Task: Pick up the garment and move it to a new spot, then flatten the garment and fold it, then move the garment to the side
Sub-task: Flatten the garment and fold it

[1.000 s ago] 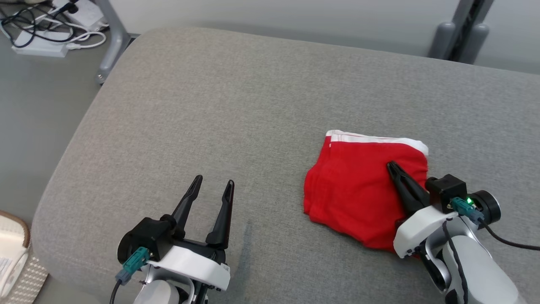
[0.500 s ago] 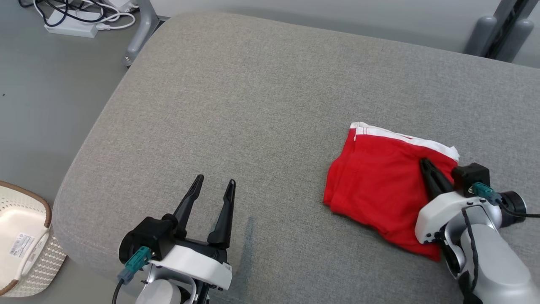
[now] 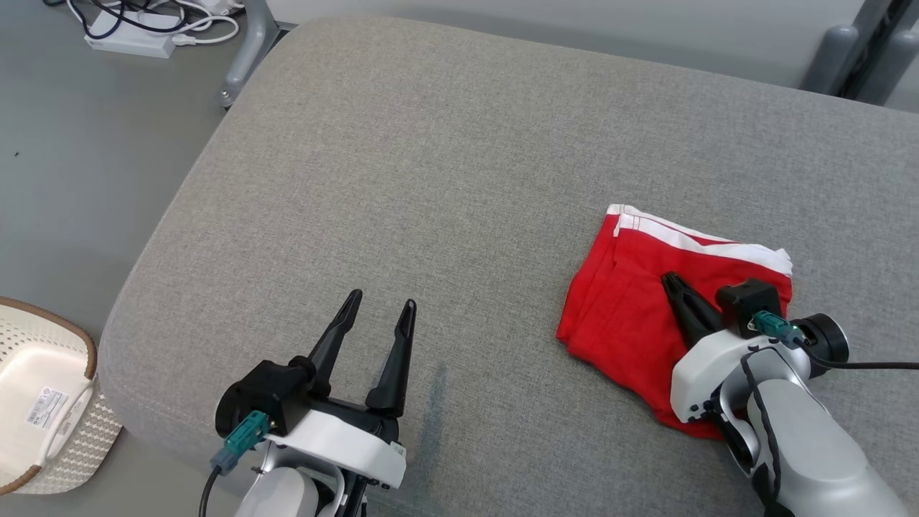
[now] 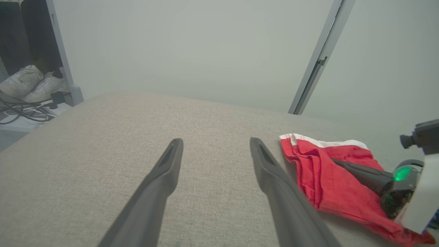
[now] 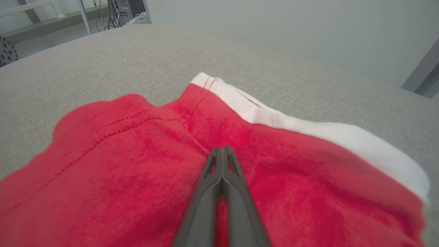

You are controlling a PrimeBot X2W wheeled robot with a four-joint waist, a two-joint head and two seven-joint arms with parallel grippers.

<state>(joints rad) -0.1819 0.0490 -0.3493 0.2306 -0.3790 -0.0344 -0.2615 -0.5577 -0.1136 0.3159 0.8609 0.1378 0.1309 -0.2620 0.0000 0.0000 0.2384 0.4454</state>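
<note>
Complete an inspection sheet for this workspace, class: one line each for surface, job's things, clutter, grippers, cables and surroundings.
Surface: grey fabric cushion.
Job's things: red garment with white waistband, folded, lying on the cushion's right part.
Clutter: white woven basket on the floor, left of the cushion.
Grippers: left gripper open over bare cushion; right gripper shut, tips over the garment.
Cables: power strip with tangled cables on the floor, far left.
Surroundings: grey floor, pale wall, metal frame leg, white shoes.

Red garment (image 3: 624, 316) with white band on grey cushion (image 3: 431, 179).
</note>
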